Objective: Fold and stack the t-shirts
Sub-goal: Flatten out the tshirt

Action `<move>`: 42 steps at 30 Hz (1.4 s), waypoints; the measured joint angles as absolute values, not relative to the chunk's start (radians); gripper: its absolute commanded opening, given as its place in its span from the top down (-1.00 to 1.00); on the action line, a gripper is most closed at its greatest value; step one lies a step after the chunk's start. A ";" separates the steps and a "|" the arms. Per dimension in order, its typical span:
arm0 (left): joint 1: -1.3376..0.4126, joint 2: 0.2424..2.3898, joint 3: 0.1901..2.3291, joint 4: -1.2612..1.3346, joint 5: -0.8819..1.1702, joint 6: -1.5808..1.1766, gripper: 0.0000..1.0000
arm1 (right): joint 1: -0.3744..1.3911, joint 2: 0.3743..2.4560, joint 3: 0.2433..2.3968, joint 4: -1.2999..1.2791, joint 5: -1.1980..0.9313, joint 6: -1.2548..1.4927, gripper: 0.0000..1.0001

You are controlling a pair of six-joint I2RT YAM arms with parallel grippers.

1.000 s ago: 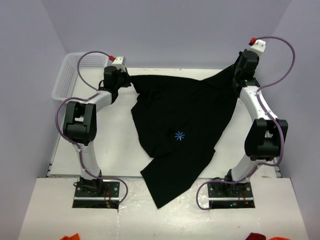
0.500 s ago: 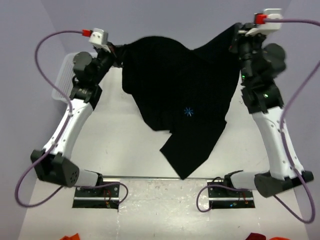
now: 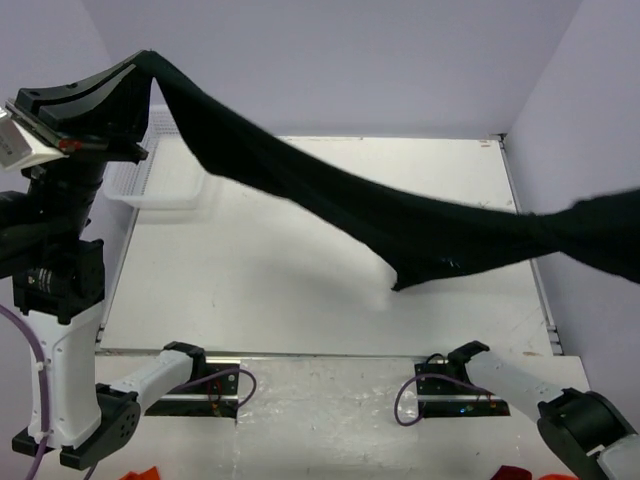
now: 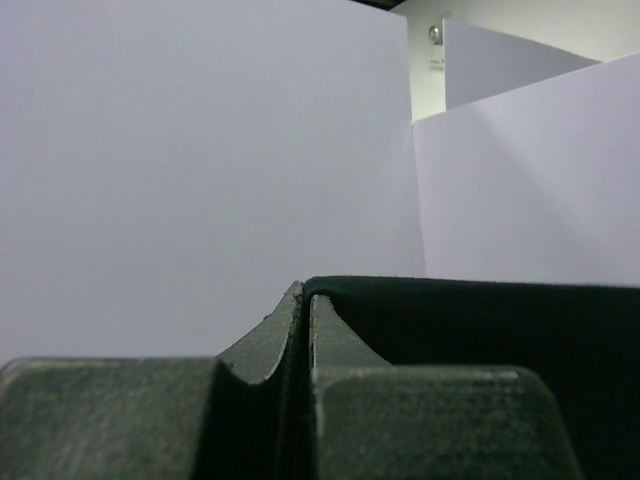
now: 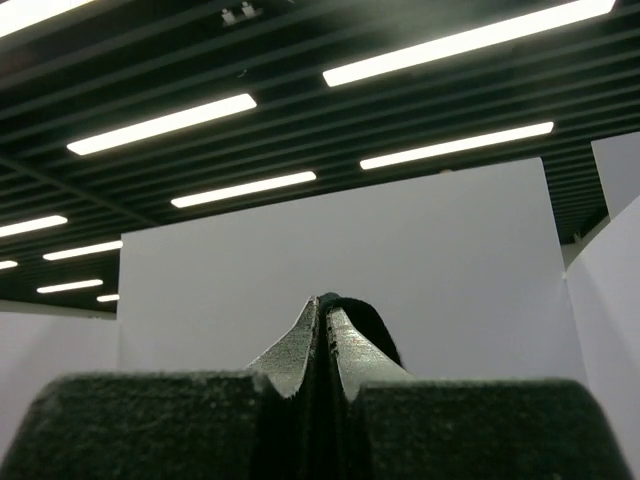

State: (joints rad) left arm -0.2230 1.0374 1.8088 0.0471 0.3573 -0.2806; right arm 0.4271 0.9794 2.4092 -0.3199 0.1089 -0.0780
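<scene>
Lift is completed: black cloth t-shirt (image 3: 450, 235), spread on white desk (image 3: 280, 285) a second ago, is now held stretched in mid-air, clamped by left claw (image 4: 303, 296) and right claw (image 5: 325, 302); folding is not yet begun.

T-shirt (image 3: 330, 192) strung in air between claws, above surface (image 3: 300, 290), not touching it. One end nipped at left claw (image 4: 304, 292) tips, cloth running off to that claw's right. Other end nipped at right claw (image 5: 325, 305) tips. Lowest fold hangs between claws. Mesh basket (image 3: 150, 200) on surface below left claw, beneath cloth's left end.
</scene>
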 measured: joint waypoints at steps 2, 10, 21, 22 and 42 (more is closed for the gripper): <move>-0.223 1.031 1.830 0.023 0.356 -0.278 1.00 | 0.427 0.969 2.414 -0.323 0.109 -0.078 1.00; -0.223 1.101 1.738 0.006 0.310 -0.269 1.00 | 0.427 1.040 2.280 -0.303 0.168 -0.159 1.00; -0.222 1.543 1.207 0.199 0.249 -0.253 1.00 | 0.163 1.441 1.684 -0.051 0.142 -0.114 1.00; -0.222 1.588 1.176 0.206 0.239 -0.250 1.00 | 0.157 1.473 1.670 -0.047 0.142 -0.111 1.00; -0.125 2.216 1.544 0.364 0.198 -0.250 1.00 | -0.063 2.092 1.988 -0.043 0.092 -0.023 1.00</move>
State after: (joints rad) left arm -0.1249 2.2162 1.5436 0.3637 0.1982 -0.2497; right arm -0.0628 2.0922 1.9881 -0.0429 0.0921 -0.0227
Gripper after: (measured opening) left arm 0.006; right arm 0.007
